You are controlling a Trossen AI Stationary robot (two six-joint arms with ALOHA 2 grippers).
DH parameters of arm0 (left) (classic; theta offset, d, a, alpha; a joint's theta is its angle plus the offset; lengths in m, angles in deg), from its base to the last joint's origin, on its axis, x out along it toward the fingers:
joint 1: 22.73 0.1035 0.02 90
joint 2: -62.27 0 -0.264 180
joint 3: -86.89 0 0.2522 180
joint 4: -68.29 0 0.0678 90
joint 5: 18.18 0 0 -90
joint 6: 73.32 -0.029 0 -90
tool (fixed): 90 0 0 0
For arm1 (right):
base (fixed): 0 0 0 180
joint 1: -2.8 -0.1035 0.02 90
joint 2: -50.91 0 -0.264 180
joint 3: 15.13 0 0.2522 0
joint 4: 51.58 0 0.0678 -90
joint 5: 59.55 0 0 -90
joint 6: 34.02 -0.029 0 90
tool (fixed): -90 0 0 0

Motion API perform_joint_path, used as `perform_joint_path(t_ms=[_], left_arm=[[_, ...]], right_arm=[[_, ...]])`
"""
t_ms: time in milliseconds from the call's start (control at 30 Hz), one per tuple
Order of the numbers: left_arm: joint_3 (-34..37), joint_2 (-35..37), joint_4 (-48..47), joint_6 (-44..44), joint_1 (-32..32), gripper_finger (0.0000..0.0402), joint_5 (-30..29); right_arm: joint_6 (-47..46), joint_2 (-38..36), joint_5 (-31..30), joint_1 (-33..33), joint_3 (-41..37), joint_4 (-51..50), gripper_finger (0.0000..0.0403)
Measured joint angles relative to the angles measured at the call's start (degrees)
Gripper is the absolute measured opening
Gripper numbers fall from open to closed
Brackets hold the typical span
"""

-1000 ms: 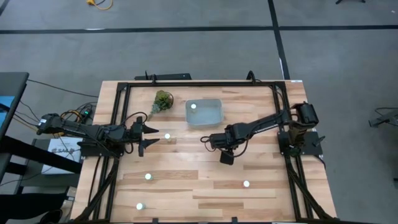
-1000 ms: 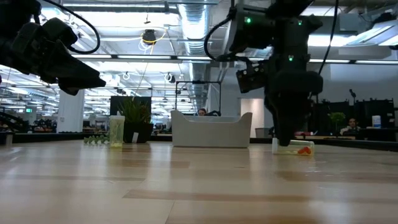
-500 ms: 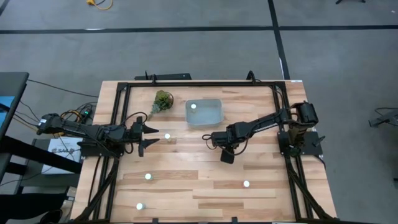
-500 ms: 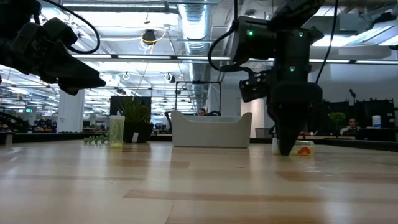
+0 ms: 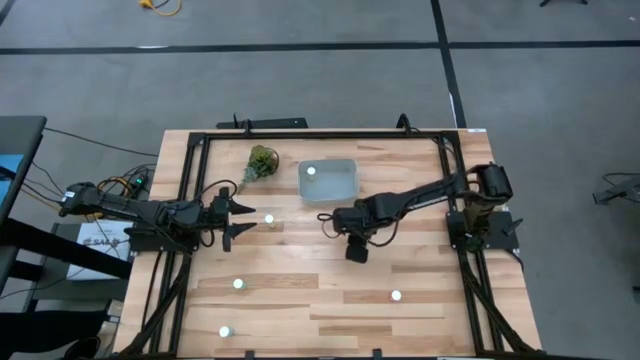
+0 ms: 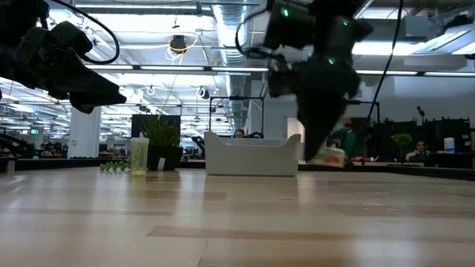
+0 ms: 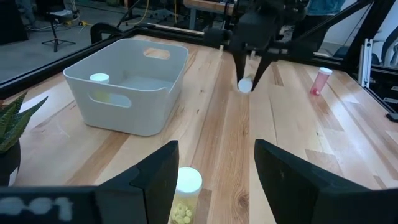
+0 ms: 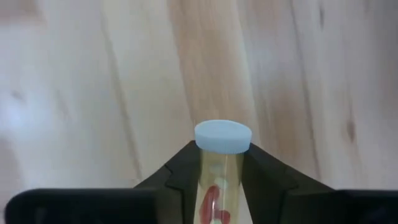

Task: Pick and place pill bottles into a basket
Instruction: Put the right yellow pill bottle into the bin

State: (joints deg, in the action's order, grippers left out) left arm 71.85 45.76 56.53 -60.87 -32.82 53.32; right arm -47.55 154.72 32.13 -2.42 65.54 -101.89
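Pill bottle (image 8: 219, 174), white-capped with red pills inside, sits clamped between your right gripper (image 5: 330, 222)'s closed fingers, lifted above the table (image 5: 420, 300) just beside the basket (image 5: 328, 180). Your left gripper (image 5: 244, 220) waits half open, empty, near another bottle (image 7: 182, 194).

Large, blurred characters show on your left gripper, as far as visible.
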Motion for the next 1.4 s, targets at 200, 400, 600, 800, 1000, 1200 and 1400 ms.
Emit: perform_joint_path(t_ms=[200, 400, 600, 800, 1000, 1200, 1400], left_arm=[[0.0, 0.0, 0.0, -0.02, 0.0, 0.0199, -0.02], [0.0, 0.0, 0.0, -0.02, 0.01, 0.0199, -0.02], [0.0, 0.0, 0.0, -0.02, 0.01, 0.0199, 0.17], [0.0, 0.0, 0.0, -0.02, 0.01, 0.0199, 0.22], [0.0, 0.0, 0.0, -0.88, 0.01, 0.0199, 0.24], [0.0, 0.0, 0.0, -1.46, 0.01, 0.0199, 0.22], [0.0, 0.0, 0.0, -1.72, 0.0, 0.0199, 0.22]], right_arm=[[5.28, -0.02, 0.01, 1.0, 6.62, 2.65, 0.0101], [11.22, -0.04, -0.09, 5.24, 10.28, 11.31, 0.0102], [13.99, 0.01, -0.09, 11.23, 10.05, 20.61, 0.0102], [12.42, 0.06, 2.38, 15.35, 5.44, 32.96, 0.0102], [10.21, 0.13, 2.72, 16.14, -2.57, 47.78, 0.0102], [7.04, 0.17, -0.73, 17.07, -9.84, 59.95, 0.0102], [4.94, 0.22, -3.48, 17.07, -13.27, 68.33, 0.0102]])
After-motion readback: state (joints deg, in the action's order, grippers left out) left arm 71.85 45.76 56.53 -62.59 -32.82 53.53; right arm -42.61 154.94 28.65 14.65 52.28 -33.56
